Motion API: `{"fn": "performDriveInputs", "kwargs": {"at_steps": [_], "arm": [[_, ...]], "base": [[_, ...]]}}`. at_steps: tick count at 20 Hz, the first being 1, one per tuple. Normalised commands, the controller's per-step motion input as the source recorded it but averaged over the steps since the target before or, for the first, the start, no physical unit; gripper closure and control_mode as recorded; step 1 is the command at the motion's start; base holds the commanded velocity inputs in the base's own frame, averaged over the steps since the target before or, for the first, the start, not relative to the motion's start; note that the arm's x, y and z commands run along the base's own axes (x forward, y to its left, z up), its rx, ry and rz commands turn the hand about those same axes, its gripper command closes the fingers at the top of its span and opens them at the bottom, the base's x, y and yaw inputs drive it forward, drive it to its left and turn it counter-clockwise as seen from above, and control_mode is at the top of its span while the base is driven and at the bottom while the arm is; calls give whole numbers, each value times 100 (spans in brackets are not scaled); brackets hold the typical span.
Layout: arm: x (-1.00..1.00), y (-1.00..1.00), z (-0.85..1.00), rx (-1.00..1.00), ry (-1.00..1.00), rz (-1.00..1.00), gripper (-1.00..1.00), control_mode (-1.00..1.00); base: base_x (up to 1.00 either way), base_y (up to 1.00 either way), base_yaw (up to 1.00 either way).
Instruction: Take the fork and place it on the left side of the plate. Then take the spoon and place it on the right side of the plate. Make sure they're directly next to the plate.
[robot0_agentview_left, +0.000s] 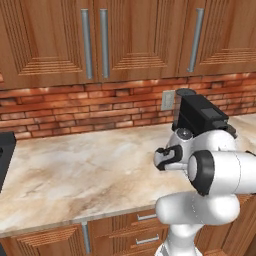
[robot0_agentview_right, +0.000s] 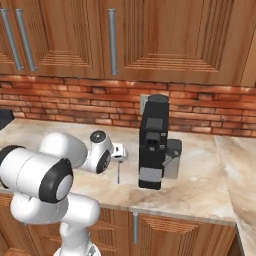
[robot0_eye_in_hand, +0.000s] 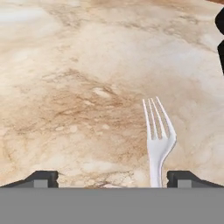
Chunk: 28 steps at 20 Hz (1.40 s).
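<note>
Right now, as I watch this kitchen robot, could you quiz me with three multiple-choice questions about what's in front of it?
1. Where is the slim pale fork?
A. In a drawer
B. Lying flat on the beige marble counter
C. On top of the tall machine

2. What covers the wall behind the counter?
A. Red-brown brick
B. White tile
C. Green paint

3. How do the robot's fingers stand?
A. Shut on the fork
B. Shut on a cup
C. Open, holding nothing

Answers:
1. B: the slim pale fork rests on the beige marble counter, prongs pointing away from the hand.
2. A: rows of red-brown brick run along the wall under the wooden cabinets.
3. C: the fingers sit far apart, the fork lies loose between them.
</note>
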Motion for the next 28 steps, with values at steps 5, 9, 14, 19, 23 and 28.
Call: {"fn": "performDriveInputs", "kwargs": {"at_steps": [5, 9, 14, 19, 23, 28], "arm": [[58, -5, 12, 0, 4, -4, -100, -100], [18, -18, -21, 0, 6, -1, -100, -100], [-56, -20, -48, 0, -1, 0, -100, -100], [-55, -11, -33, 0, -4, 0, -100, -100], [-4, -10, -42, 0, 0, -1, -100, -100], [13, -9, -59, -2, 0, 0, 100, -100]], "base": [[0, 0, 0], [0, 0, 0], [0, 0, 0], [0, 0, 0], [0, 0, 0], [0, 0, 0]]}}
